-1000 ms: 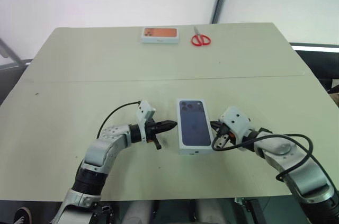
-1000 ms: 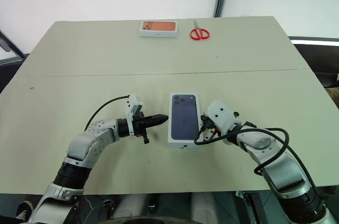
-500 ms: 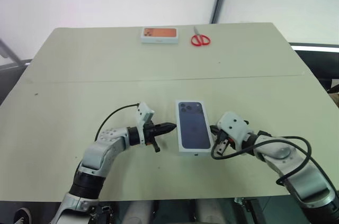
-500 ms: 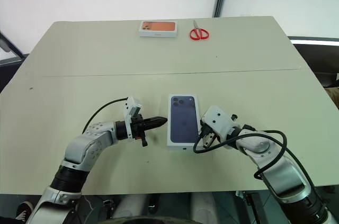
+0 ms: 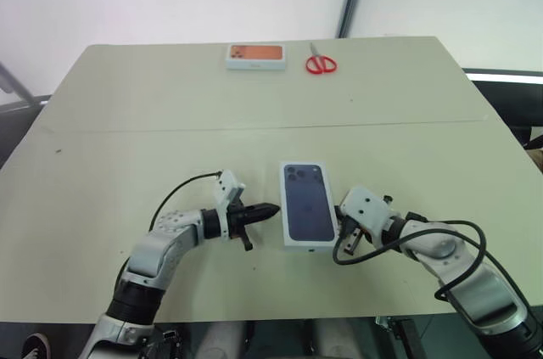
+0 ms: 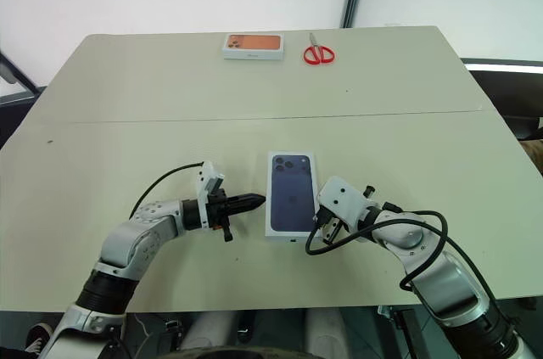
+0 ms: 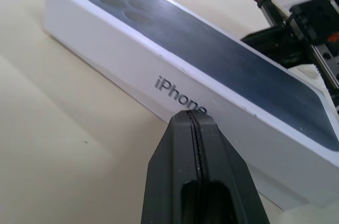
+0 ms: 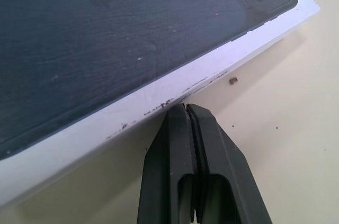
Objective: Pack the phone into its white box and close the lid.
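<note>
Our left hand [image 5: 270,208] and right hand [image 5: 340,221] are both pinched closed and empty, tips at the left and right long sides of the box [image 5: 307,242], which lies near the middle of the counter [image 5: 127,121], toward its near edge. The lid [image 5: 308,200] sits fully down on it, so we judge the packing done; at most a last squaring remains. The lid is white-walled, its top printed with a dark navy phone back showing camera lenses.

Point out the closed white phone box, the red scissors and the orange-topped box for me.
closed white phone box [image 5: 307,203], left eye view, middle of its dark printed top.
red scissors [image 5: 321,64], left eye view, on the handles.
orange-topped box [image 5: 255,54], left eye view, centre of its orange top.
</note>
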Robot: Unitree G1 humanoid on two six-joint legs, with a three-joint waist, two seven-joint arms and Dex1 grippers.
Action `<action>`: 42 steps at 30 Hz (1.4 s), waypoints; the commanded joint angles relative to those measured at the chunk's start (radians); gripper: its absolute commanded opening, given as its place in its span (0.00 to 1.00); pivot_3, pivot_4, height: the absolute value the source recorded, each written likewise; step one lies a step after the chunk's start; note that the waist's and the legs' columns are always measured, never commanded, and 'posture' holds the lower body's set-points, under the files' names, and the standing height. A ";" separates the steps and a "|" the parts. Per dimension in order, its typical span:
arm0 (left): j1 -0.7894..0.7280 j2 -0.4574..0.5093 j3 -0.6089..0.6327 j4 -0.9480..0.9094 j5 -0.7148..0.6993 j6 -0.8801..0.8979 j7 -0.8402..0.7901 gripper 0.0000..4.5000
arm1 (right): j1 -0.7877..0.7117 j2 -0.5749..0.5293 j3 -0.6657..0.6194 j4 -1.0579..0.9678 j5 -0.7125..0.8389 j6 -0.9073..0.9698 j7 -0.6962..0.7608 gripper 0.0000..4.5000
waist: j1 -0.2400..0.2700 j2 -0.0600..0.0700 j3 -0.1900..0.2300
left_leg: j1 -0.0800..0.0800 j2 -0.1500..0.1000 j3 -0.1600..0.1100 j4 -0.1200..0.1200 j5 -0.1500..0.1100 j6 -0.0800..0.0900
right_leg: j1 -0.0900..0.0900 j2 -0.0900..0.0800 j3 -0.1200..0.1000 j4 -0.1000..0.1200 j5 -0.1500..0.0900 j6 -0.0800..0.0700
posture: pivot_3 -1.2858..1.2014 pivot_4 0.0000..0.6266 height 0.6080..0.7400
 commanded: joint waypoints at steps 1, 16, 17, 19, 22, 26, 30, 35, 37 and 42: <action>-0.052 -0.010 0.064 0.009 -0.049 0.009 0.015 0.00 | -0.018 -0.005 -0.063 0.008 0.009 -0.024 0.010 0.01 | 0.000 0.000 0.000 | 0.000 0.000 0.000 0.000 0.000 0.000 | 0.000 0.000 0.000 0.000 0.000 0.000 | 0.52 0.24 1.00; -0.185 -0.094 -0.053 -0.011 -0.057 0.072 0.020 0.00 | -0.073 0.091 -0.173 -0.029 0.210 0.038 0.100 0.01 | -0.003 0.000 0.000 | 0.000 0.000 0.000 0.000 0.000 0.000 | 0.000 0.001 0.000 0.001 0.000 0.000 | 0.52 0.24 1.00; -0.175 -0.087 -0.058 -0.009 -0.053 0.066 0.015 0.00 | -0.050 0.093 -0.174 -0.049 0.241 0.055 0.115 0.01 | -0.002 0.000 0.000 | 0.000 0.001 0.000 0.000 0.000 0.000 | 0.000 0.002 0.000 0.001 0.000 0.000 | 0.52 0.24 1.00; -0.150 -0.059 -0.083 -0.006 -0.032 0.051 -0.006 0.00 | -0.007 0.070 -0.141 -0.062 0.231 0.056 0.130 0.01 | -0.001 0.000 0.000 | 0.000 0.000 0.000 0.001 0.000 0.000 | 0.000 0.001 0.001 0.002 0.000 0.000 | 0.52 0.24 1.00; -0.113 -0.021 -0.137 0.024 0.033 -0.007 -0.036 0.00 | 0.030 0.025 -0.058 -0.047 0.171 0.053 0.130 0.01 | 0.001 0.000 -0.001 | 0.001 0.000 0.000 0.002 0.000 0.000 | 0.001 0.001 0.001 0.001 0.000 0.000 | 0.52 0.24 1.00; -0.090 -0.020 -0.159 0.028 0.056 -0.047 -0.046 0.00 | 0.004 -0.019 0.044 0.014 0.049 0.025 0.089 0.01 | 0.001 -0.003 -0.008 | 0.002 0.000 0.000 0.001 0.000 0.000 | 0.002 0.001 0.000 0.001 0.000 0.000 | 0.52 0.24 1.00; -0.103 -0.049 -0.119 0.033 0.017 -0.012 -0.034 0.00 | -0.053 0.045 -0.009 0.027 0.104 0.070 0.065 0.01 | 0.001 -0.004 -0.008 | 0.010 0.001 -0.002 0.000 -0.001 0.000 | 0.012 0.001 -0.002 -0.004 0.000 0.000 | 0.52 0.24 1.00; -0.134 -0.073 -0.039 0.042 -0.008 -0.019 0.009 0.40 | -0.095 0.111 -0.123 0.032 0.220 0.131 0.077 0.31 | 0.001 -0.004 -0.008 | 0.011 0.000 -0.002 -0.001 -0.001 0.001 | 0.014 0.000 -0.002 -0.005 0.000 0.000 | 0.52 0.24 1.00; -0.148 -0.051 -0.013 0.042 -0.009 -0.031 0.000 0.63 | -0.115 0.121 -0.169 0.043 0.252 0.129 0.080 0.54 | 0.001 -0.004 -0.008 | 0.011 0.000 -0.002 -0.001 -0.001 0.001 | 0.013 0.000 -0.002 -0.005 0.000 0.000 | 0.52 0.24 1.00; -0.165 0.010 0.046 0.045 -0.022 -0.044 -0.029 1.00 | -0.126 0.098 -0.216 0.066 0.273 0.092 0.104 0.99 | 0.000 -0.003 -0.007 | 0.010 0.000 -0.002 -0.001 -0.001 0.001 | 0.012 0.000 -0.002 -0.005 0.000 0.000 | 0.52 0.24 1.00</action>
